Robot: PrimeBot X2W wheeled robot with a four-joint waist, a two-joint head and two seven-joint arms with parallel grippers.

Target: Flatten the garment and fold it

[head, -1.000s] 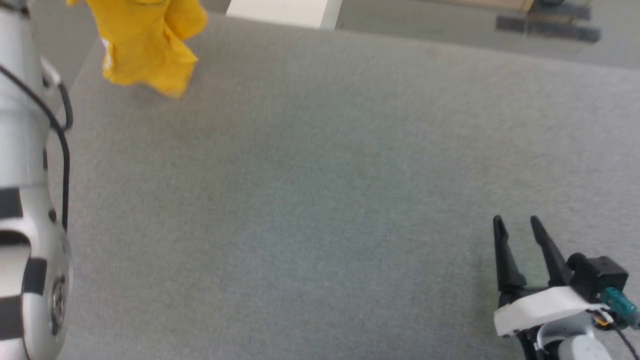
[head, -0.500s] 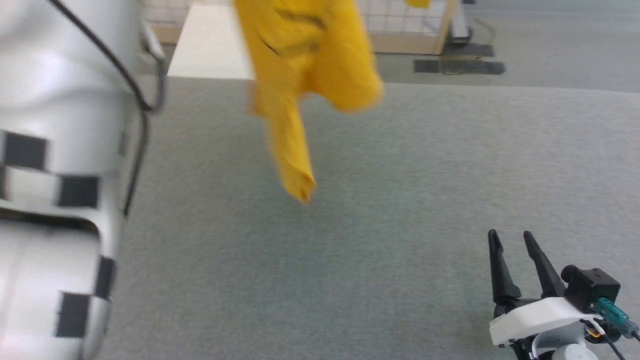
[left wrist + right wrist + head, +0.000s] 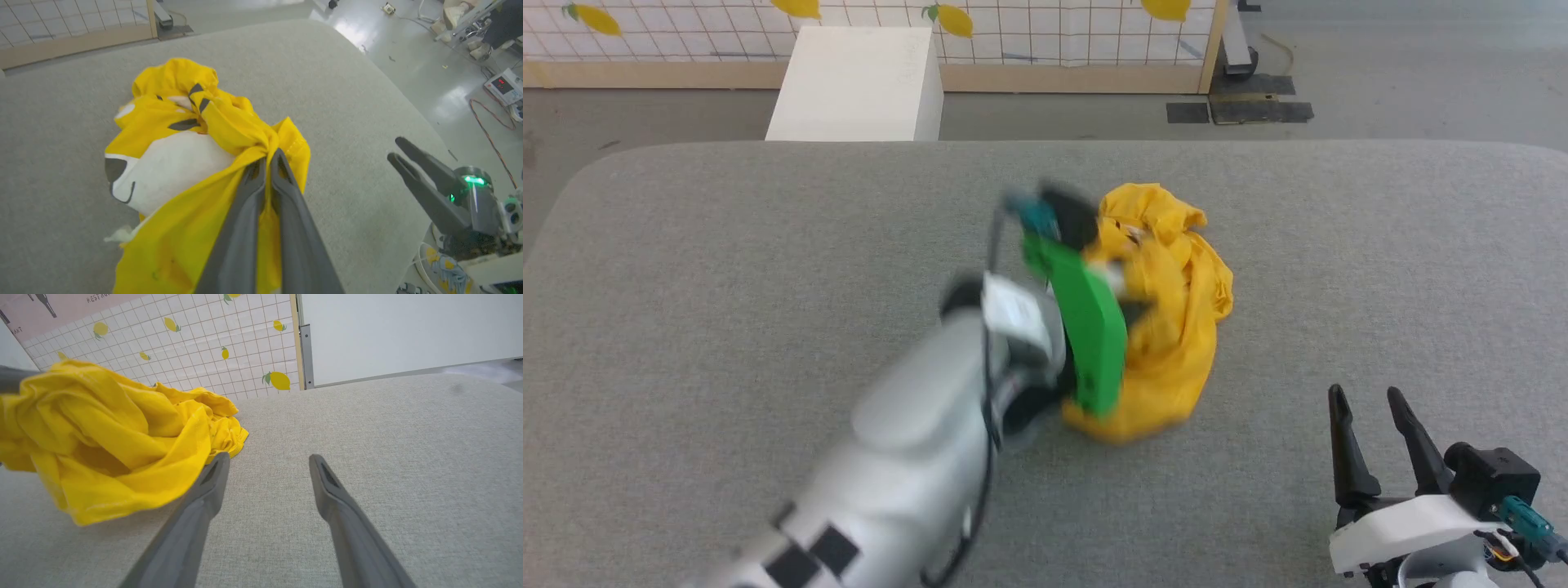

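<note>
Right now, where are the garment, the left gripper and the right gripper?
garment (image 3: 171,163): left wrist view, white patch of its print.
left gripper (image 3: 269,157): left wrist view, between its shut fingertips.
right gripper (image 3: 269,458): right wrist view, between its open fingertips.

- The garment (image 3: 1176,327) is seen as a crumpled, bunched heap of mustard-yellow cloth, neither flattened nor folded.
- It is placed near the middle of the grey padded surface (image 3: 768,245), a little towards the robot's right.
- A large white patch with a black nose shape and a thin curved black line is exposed on one side; short black stripes are shown higher on the heap.
- One gathered fold is pinched between the closed fingers of the left gripper (image 3: 267,157), and cloth is drawn up from the heap towards that point.
- The far part is left resting on the surface in loose folds.
</note>
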